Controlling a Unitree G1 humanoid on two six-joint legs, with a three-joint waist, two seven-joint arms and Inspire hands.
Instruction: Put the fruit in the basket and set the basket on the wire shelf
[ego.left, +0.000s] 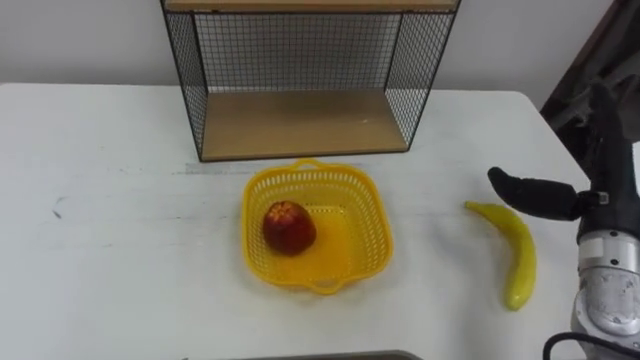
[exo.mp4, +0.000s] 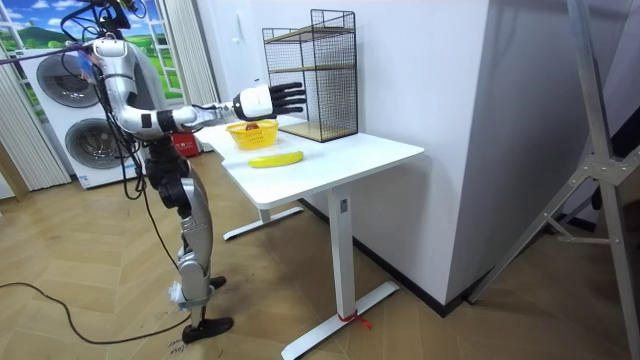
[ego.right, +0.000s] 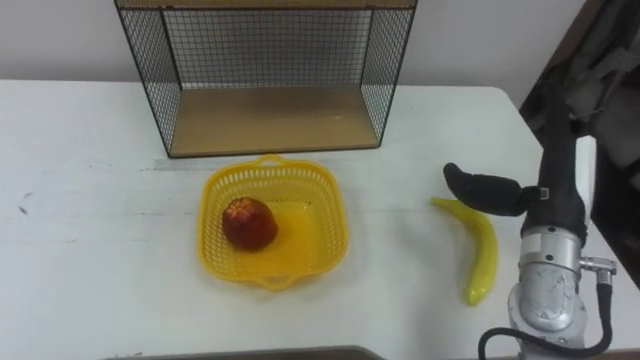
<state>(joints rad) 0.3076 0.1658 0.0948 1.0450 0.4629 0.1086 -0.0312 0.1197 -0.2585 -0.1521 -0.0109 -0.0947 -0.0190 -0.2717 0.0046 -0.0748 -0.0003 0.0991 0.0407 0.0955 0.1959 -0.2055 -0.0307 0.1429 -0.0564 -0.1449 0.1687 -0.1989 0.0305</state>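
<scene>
basket: wire shelf just behind it, so the final lift looks short | red fruit: already inside the basket | banana: right of the basket, well apart (last one left, I'd say) | right hand: fingers loose, empty; over the banana's far end, not yet lined up to grab

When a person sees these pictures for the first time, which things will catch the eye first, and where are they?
The bright yellow basket in the middle of the white table stands out first, with a red fruit lying in it. To its right a banana lies on the table, and the robot's open right hand hangs above the banana's far end. Behind the basket stands the wire shelf.
</scene>
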